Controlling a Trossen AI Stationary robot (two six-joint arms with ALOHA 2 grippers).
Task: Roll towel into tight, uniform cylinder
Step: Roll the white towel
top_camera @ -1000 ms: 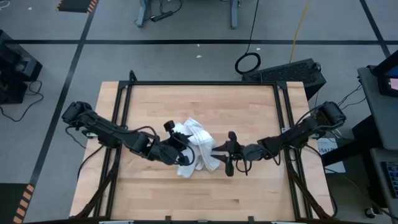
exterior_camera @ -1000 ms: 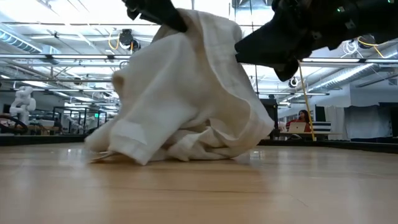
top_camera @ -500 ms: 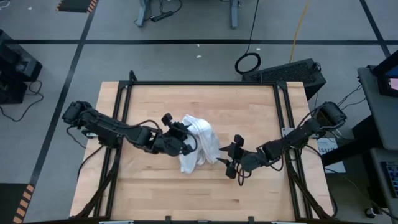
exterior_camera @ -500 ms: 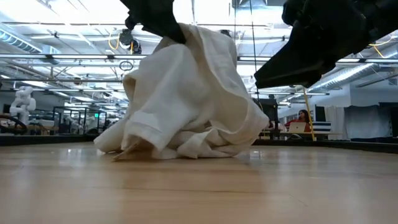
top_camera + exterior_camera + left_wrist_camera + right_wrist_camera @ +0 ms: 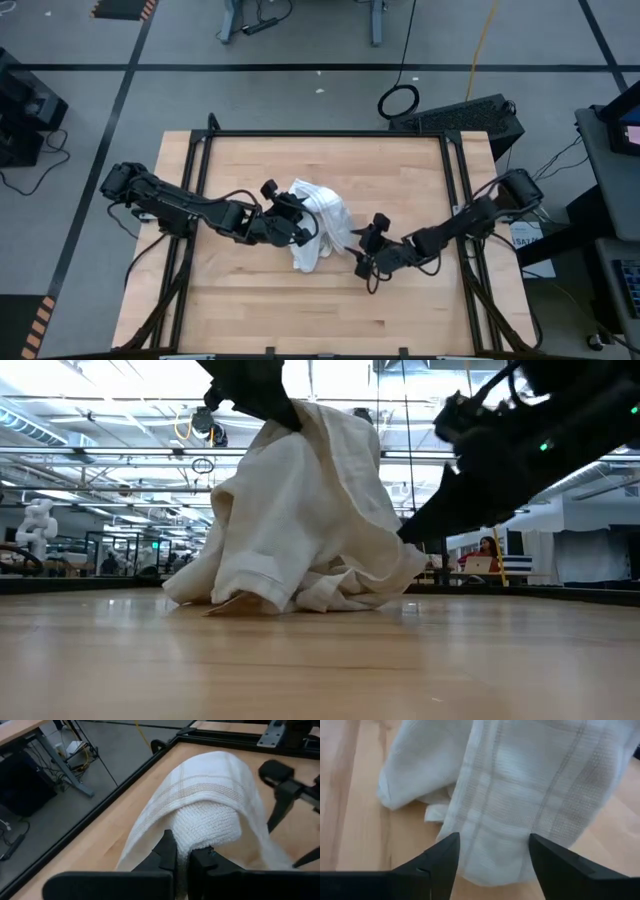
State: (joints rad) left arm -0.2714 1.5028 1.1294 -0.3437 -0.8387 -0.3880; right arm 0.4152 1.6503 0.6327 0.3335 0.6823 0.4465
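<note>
The white checked towel (image 5: 322, 222) stands bunched in a heap at the table's middle, its top held up and its lower folds (image 5: 290, 595) resting on the wood. My left gripper (image 5: 293, 220) is shut on the towel's top, coming from the table's left. My right gripper (image 5: 363, 252) is open, low at the towel's right side. In the right wrist view its two fingers stand on either side of a hanging fold (image 5: 495, 820); whether they touch it I cannot tell. My left gripper pinches a bunched-up part of the towel's top (image 5: 200, 832) between its two fingers, several layers together. The fingers come from the table's left, slanting down. The towel drapes over and hangs below the hold (image 5: 300, 480), with its lower folds on the table.
A black frame (image 5: 325, 133) runs along the table's far edge and both sides. Bare wood lies near and far of the towel. Beyond the table, the low view shows a room with a seated person (image 5: 487, 555) far behind.
My left gripper has carried the towel's top toward the table's far edge; the towel's lower folds have dragged after it along the wood. My right gripper has come down and tipped toward the towel's right side.
</note>
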